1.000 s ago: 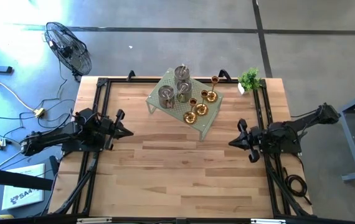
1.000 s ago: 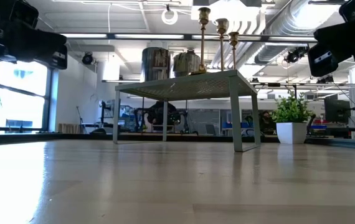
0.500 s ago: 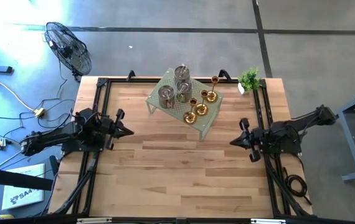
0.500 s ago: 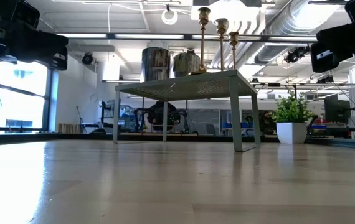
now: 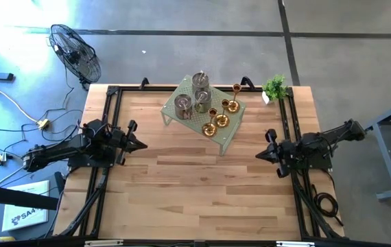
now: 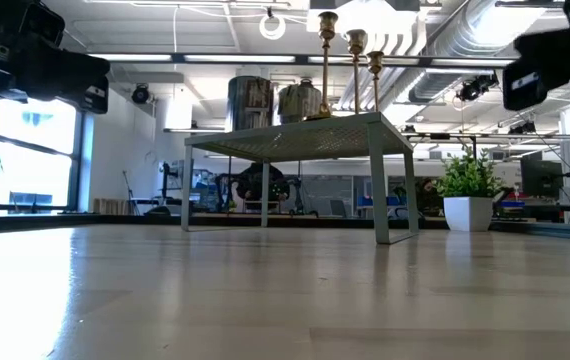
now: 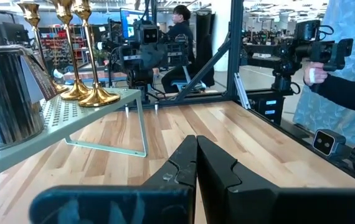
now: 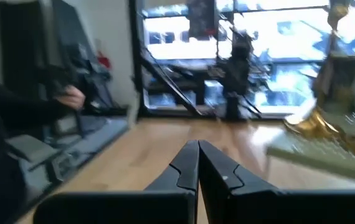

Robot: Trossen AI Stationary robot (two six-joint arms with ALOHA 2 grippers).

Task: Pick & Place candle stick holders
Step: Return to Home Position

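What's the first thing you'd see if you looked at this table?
The pale green rack at the far middle of the table, crowded with shiny gold candle stick holders and grey-silver cups. Then the two dark arms: the left gripper and right gripper hang shut and empty at its sides.

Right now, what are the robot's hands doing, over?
Left hand and right hand shut, empty, at table sides. Gold candle holders on green rack. Nothing blocking.

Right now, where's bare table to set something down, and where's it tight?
Free: middle and near half of the table, between the left gripper and right gripper, both shut; also the far-left corner beside the rack. Crowded: the rack top, packed with gold holders and grey cups; narrow gap to the potted plant.
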